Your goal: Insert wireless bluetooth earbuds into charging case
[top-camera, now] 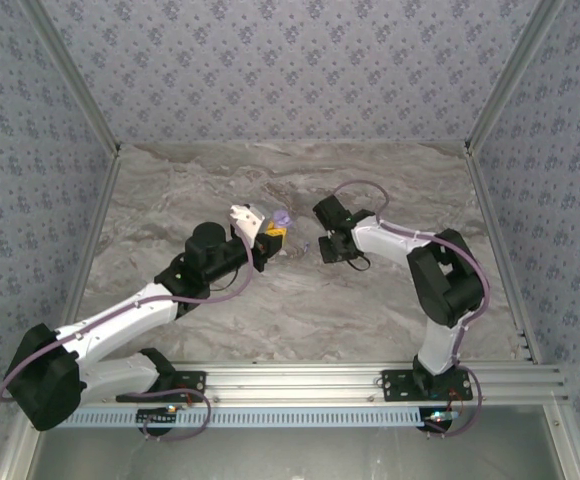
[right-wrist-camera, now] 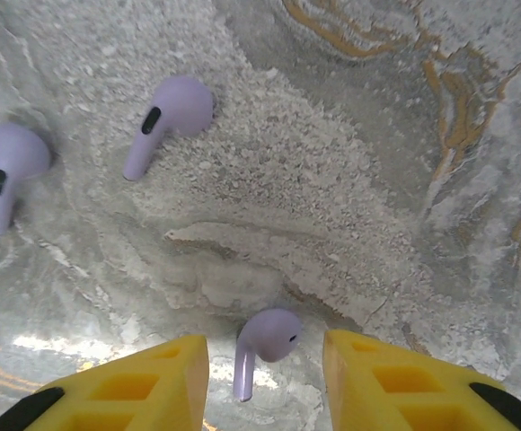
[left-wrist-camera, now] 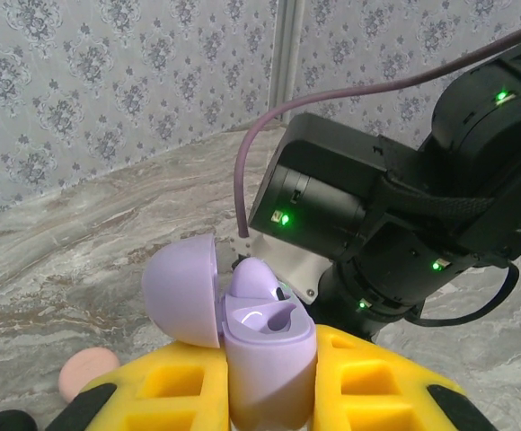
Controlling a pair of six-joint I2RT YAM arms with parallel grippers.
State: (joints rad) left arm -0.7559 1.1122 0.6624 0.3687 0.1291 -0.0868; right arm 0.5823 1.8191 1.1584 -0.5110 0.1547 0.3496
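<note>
The left gripper is closed on the lilac case and holds it upright with the lid open, probably so that an earbud can enter from above. The right gripper hangs low over the table. Its yellow fingers stand apart on both sides of one lilac earbud, not touching it. Two more earbuds lie farther away. No brand or writing is readable.

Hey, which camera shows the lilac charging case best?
The left wrist view: the lilac charging case sits close up, lid open, gripped by the left hand. The top external view gives a small lilac speck at that hand's tip. The right wrist view faces earbuds on the table.
</note>
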